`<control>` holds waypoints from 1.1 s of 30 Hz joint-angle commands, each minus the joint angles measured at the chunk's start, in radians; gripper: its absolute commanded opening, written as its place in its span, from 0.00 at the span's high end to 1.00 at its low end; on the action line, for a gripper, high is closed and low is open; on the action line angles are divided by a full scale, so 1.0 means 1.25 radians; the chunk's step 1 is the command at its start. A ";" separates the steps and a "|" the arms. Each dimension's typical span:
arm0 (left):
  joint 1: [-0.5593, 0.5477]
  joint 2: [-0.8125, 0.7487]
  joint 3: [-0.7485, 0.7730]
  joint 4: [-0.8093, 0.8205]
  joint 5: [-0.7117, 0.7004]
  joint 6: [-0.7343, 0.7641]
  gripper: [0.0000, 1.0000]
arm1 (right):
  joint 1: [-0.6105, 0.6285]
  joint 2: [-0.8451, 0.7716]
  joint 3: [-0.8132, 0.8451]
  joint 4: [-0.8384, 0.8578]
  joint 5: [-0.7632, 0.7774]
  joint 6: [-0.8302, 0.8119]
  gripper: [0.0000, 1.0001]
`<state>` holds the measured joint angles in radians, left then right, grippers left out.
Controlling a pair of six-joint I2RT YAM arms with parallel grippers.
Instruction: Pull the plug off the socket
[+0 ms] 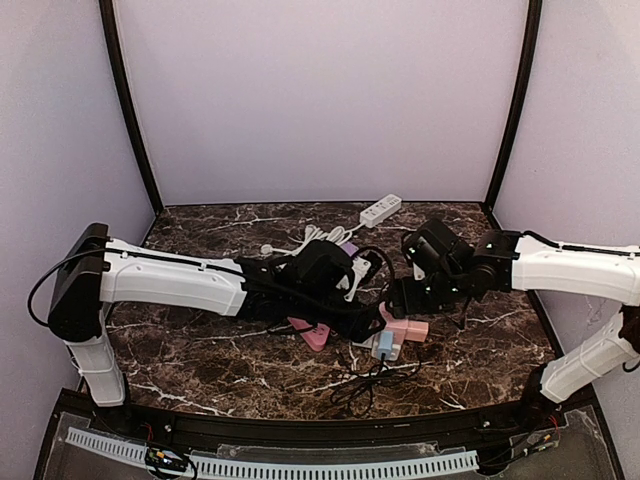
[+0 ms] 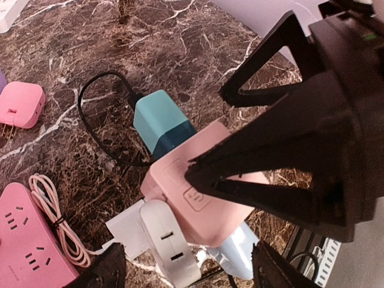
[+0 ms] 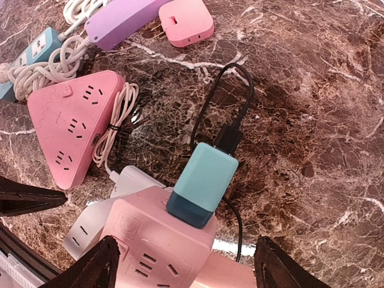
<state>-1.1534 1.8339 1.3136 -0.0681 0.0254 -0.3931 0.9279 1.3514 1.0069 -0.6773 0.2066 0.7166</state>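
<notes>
The socket is a pink cube (image 3: 159, 249) (image 2: 207, 201) (image 1: 408, 328) on the marble table. A teal plug (image 3: 204, 180) (image 2: 159, 123) with a dark blue base and a black cable (image 3: 210, 102) is plugged into one of its faces. My right gripper (image 3: 183, 273) (image 1: 398, 305) is open, one finger on each side of the cube, holding nothing. My left gripper (image 2: 189, 276) (image 1: 362, 322) is also open and hangs over the cube from the other side. In the left wrist view, one of the right gripper's black fingers (image 2: 270, 198) lies across the cube.
A white adapter (image 2: 171, 243) and a pale blue one (image 2: 249, 252) sit against the cube. A pink triangular strip (image 3: 69, 129), a purple strip (image 3: 120, 21), a small pink adapter (image 3: 186, 21) and coiled white cords (image 3: 45, 66) lie nearby. A white strip (image 1: 380, 210) lies at the back.
</notes>
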 commanded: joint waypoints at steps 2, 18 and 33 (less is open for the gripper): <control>0.002 0.016 0.029 -0.069 -0.010 0.029 0.33 | 0.009 -0.016 -0.011 0.004 0.015 0.008 0.23; 0.002 0.036 0.056 -0.109 -0.072 0.051 0.62 | 0.009 -0.024 -0.013 0.006 0.014 0.012 0.23; 0.002 0.034 0.058 -0.098 -0.060 0.031 0.92 | 0.014 -0.050 0.002 -0.012 0.009 0.031 0.23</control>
<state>-1.1542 1.8793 1.3613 -0.1745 -0.0502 -0.3424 0.9283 1.3197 1.0069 -0.6800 0.2070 0.7246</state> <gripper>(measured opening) 0.120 0.769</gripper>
